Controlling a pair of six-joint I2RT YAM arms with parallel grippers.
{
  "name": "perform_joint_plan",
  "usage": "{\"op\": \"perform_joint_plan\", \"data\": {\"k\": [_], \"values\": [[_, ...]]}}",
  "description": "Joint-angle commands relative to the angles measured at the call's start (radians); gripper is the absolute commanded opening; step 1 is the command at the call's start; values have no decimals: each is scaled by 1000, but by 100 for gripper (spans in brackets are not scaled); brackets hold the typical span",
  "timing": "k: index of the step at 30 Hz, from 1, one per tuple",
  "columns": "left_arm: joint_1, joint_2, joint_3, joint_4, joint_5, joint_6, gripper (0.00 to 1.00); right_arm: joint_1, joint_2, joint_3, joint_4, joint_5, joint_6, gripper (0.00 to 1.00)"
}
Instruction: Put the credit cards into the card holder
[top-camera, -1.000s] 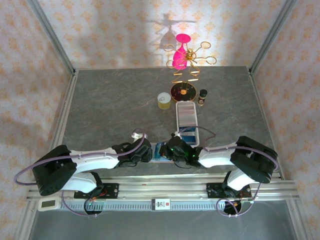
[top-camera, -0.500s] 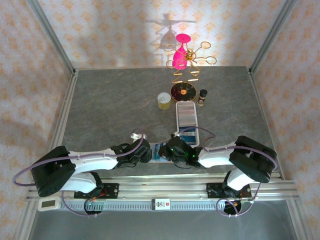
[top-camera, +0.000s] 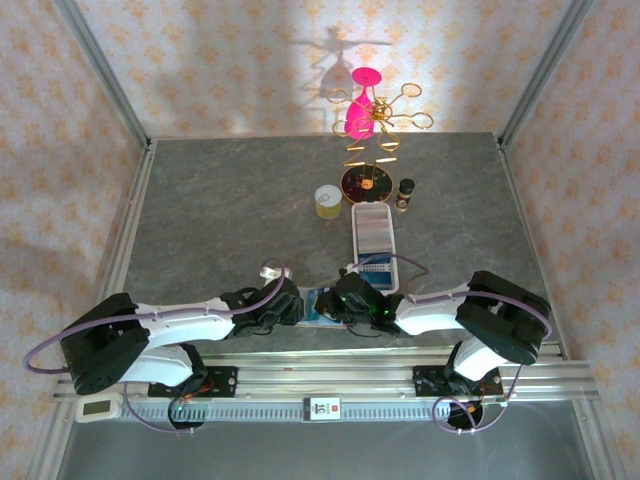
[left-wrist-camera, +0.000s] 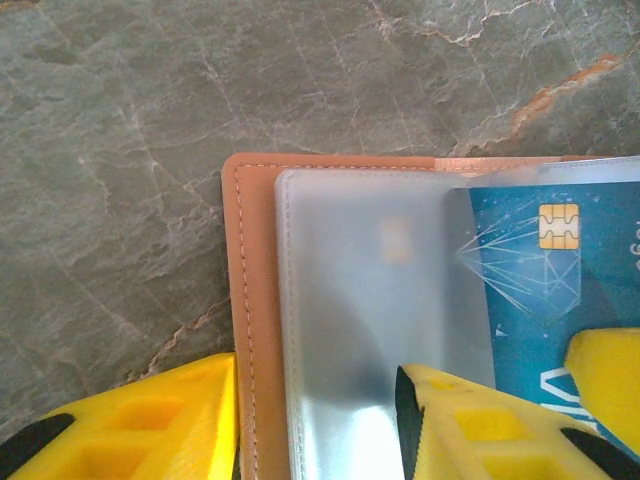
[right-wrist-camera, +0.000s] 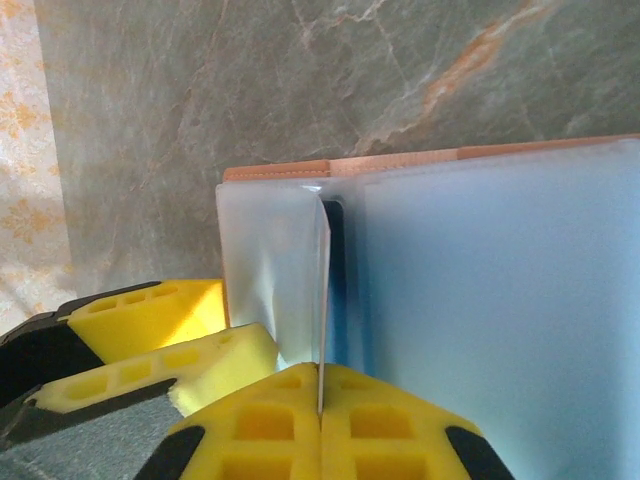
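We find the card holder (left-wrist-camera: 258, 330) lying open at 6 o'clock on the surface (left-wrist-camera: 120, 150), close to the near edge, with the left gripper (left-wrist-camera: 312, 378) at its 9 o'clock side and the right gripper (right-wrist-camera: 320, 392) at its 3 o'clock side. The left gripper stands part-way apart, one finger at the leather border and the other on the clear sleeve (left-wrist-camera: 360, 300). We cannot tell how firmly it bears down. The right gripper is pinched tight on a thin edge, which we take to be the blue card (left-wrist-camera: 540, 290). The card's leading end is just under the sleeve's mouth. Our main worry is that the card snags on the soft sleeve lip and bows, since it is held only at its far end. If the left gripper merely rests there, a push toward 9 o'clock could slide the whole holder instead of seating the card. The two grippers are also very near each other and could knock together. We count one card holder, one card we are sure of, and one white tray (top-camera: 394, 240) at 1 o'clock from the holder, with bluish contents we cannot make out.
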Motion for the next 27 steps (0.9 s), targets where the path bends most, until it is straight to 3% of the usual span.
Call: {"op": "perform_joint_plan", "data": {"k": [1, 5, 8, 16, 20, 27], "values": [[-1, 3, -32, -3, 49, -17, 45, 10, 26, 38, -67, 1, -53, 3], [0, -1, -40, 3, 52, -17, 45, 10, 19, 87, -194, 35, -109, 27], [-1, 2, -46, 10, 57, -19, 44, 10, 4, 116, -278, 70, -138, 34], [0, 13, -49, 20, 63, -20, 44, 10, 11, 146, -357, 76, -173, 34], [-1, 7, -61, 30, 62, -31, 44, 9, 32, 150, -302, 45, -165, 28], [0, 2, -108, 100, 72, -66, 44, 10, 65, 138, -163, -11, -127, 28]]}}
